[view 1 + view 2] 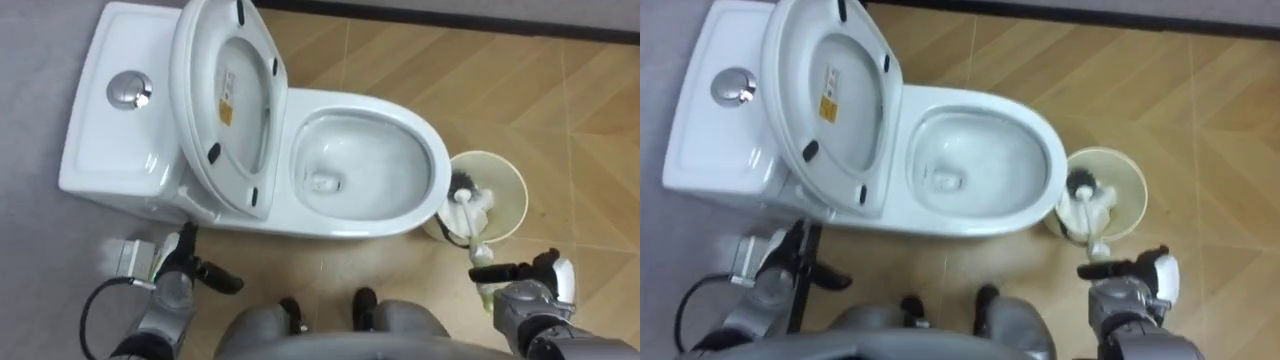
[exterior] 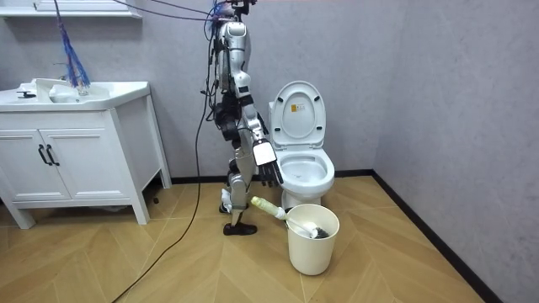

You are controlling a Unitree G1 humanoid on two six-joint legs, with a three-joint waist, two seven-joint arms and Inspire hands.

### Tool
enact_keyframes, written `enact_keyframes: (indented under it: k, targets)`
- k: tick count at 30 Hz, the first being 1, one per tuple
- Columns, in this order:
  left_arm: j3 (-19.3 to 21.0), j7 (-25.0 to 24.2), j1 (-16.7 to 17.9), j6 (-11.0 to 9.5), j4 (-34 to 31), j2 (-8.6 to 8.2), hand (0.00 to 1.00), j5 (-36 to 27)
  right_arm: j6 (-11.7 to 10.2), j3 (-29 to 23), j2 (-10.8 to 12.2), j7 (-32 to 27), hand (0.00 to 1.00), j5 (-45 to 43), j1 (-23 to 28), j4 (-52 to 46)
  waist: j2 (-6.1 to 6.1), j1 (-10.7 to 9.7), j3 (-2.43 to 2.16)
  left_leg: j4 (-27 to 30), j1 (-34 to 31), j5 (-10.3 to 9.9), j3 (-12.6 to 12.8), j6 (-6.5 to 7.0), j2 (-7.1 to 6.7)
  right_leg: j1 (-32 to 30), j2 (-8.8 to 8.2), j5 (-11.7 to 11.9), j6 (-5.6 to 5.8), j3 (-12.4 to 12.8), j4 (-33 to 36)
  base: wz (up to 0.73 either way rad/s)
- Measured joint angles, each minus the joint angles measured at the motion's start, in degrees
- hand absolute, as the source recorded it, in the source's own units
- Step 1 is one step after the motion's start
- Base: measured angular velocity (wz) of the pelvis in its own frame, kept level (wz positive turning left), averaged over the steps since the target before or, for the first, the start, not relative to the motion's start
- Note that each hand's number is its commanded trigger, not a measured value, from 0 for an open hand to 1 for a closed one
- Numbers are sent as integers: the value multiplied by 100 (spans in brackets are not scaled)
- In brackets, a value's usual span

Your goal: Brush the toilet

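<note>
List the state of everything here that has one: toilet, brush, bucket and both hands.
toilet lid: raised, leaning back over the tank.
bowl: uncovered.
brush: head down in the bucket, handle leaning out, not held.
bucket: upright beside the toilet.
right hand: open, above the brush handle.
left hand: open, holding nothing.

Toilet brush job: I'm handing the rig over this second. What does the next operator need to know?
Left hand: open, idle, low beside the tank end of the toilet.
Right hand: open, above the handle end of the toilet brush, apparently not gripping.
The brush stands head down in the bucket on the floor by the bowl's front.
Done: seat and lid are up, robot stands alongside the toilet.
Left: grasp brush, scrub bowl, return brush.
</note>
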Motion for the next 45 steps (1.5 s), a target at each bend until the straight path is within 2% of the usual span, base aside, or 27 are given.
enact_keyframes:
  k: [1, 2, 3, 4, 6, 9, 12, 15, 17, 18, 21, 24, 27, 29, 34, 40, 42, 45]
  targets:
    - [-53, 36, -90, -3, 3, -1, 0, -49, 0, 1, -9, 0, 0, 6, -88, 23, -2, 1, 23, 92, -139, 3, -1, 6, -10, -136, -33, -8, -4, -3, 104, 14]
    - [-125, 92, -273, -35, 2, -9, 0, -142, -2, 4, -48, 0, 0, 12, -257, 20, 7, -1, 76, 297, -426, -5, -7, 24, -31, -416, -66, -37, -9, 11, 315, 10]
    - [-230, 117, -443, -57, -1, -11, 0, -206, -3, 27, -109, 0, 0, 37, -406, 11, 47, 1, 104, 512, -728, -43, -10, 84, -38, -710, -91, -68, -13, 9, 529, 10]
    - [-258, 133, -524, -81, -11, -14, 0, -254, -5, 40, -138, 1, 0, 49, -474, 2, 54, 4, 113, 591, -905, -48, -9, 91, -49, -877, -113, -94, -9, 17, 644, 13]
    - [-334, 193, -760, -126, -45, -24, 0, -248, -3, 171, -264, 6, 0, 50, -660, 1, 52, 29, 119, 884, -1480, -39, -3, 145, -126, -1516, -224, -198, 25, 48, 1078, 15]
    - [-481, 220, -791, -115, -287, -32, 0, -246, 13, 255, -415, 15, 0, 313, -740, -1, 56, 144, 122, 1191, -2039, -22, 30, 191, -155, -2125, -376, -215, 6, 26, 1480, 4]
    - [-544, 332, -828, -116, -556, -16, 0, -246, 30, 303, -556, 69, 0, 687, -775, -26, 58, 167, 123, 1472, -2597, 7, -16, 212, -212, -2659, -470, -237, -18, 14, 1797, 14]
    - [-696, 446, -965, -121, -612, 13, 0, -233, 36, 340, -675, 118, 0, 879, -846, -27, 65, 183, 125, 1753, -3062, -4, -59, 220, -232, -3088, -475, -270, -8, 22, 2058, 12]
    - [-909, 494, -1075, -121, -701, 19, 0, -243, 50, 464, -776, 130, 0, 1129, -962, -16, 57, 252, 130, 2086, -3485, -57, -58, 232, -231, -3498, -499, -338, -19, 33, 2368, 5]
    - [-1032, 528, -1148, -125, -727, 8, 0, -251, 57, 521, -850, 132, 0, 1163, -1016, 26, 53, 273, 134, 2274, -3684, -114, -39, 248, -244, -3707, -580, -398, -54, 20, 2588, 3]
    - [-1112, 589, -1182, -127, -872, 23, 0, -251, 60, 584, -947, 129, 0, 1170, -1161, 68, 51, 309, 138, 2746, -4073, -269, -10, 260, -263, -4111, -670, -578, -81, 31, 3100, 5]
    - [-1113, 597, -1169, -132, -978, 106, 0, -256, 57, 694, -955, 126, 0, 1180, -1223, 77, 44, 309, 146, 3043, -4276, -388, -23, 241, -272, -4308, -715, -714, -94, 61, 3411, 8]
    - [-1217, 638, -1149, -133, -1274, 243, 0, -247, 57, 809, -1021, 144, 0, 1356, -1238, 78, 44, 324, 148, 3406, -4577, -510, -39, 211, -337, -4629, -817, -899, -117, 81, 3848, 16]
    - [-1215, 681, -1171, -134, -1372, 264, 0, -248, 50, 846, -1059, 180, 0, 1406, -1254, 73, 44, 326, 149, 3565, -4732, -548, -30, 220, -345, -4786, -872, -958, -147, 82, 4023, 5]
    - [-1224, 716, -1185, -191, -1496, 269, 0, -254, 48, 1037, -1099, 224, 0, 1627, -1242, 47, 48, 326, 148, 3891, -4977, -686, -44, 175, -342, -5008, -877, -1100, -181, 85, 4341, 2]
    - [-1532, 824, -1151, -258, -1498, 414, 0, -587, 42, 1419, -1109, 217, 0, 1726, -1219, -53, 47, 317, 148, 4065, -5022, -787, -32, 155, -332, -5060, -865, -1217, -210, 93, 4538, 0]
    - [-1592, 830, -1148, -279, -1498, 459, 0, -659, 18, 1476, -1110, 203, 100, 1726, -1221, -57, 47, 317, 148, 4075, -5022, -788, -34, 156, -333, -5060, -868, -1230, -216, 93, 4554, 0]
    - [-1659, 875, -1145, -284, -1498, 489, 0, -700, 6, 1617, -1116, 173, 100, 1727, -1220, -87, 47, 316, 148, 4109, -5023, -802, -37, 158, -328, -5064, -878, -1258, -231, 88, 4590, 0]
